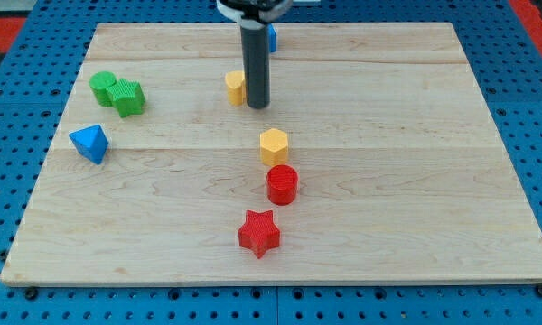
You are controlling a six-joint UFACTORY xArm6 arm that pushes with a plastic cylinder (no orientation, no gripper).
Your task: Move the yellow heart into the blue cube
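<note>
A: Nearest us, low in the frame, sits the red star-shaped block (pixel 258 234), with the red cylinder block (pixel 282 184) and the yellow hexagonal block (pixel 274 145) above it.

B: We have no jaws, so we hold nothing. My tip (pixel 257 105) sits just right of the yellow heart block (pixel 236 87), perhaps touching it, at upper centre.

A: The blue cube block (pixel 271 38) shows at the top edge, mostly hidden behind the rod.

B: From this side we'd likely shove the heart leftward, away from the cube.

A: We'd go round it; the wooden board (pixel 415 181) is open there, but the top edge is close.
</note>
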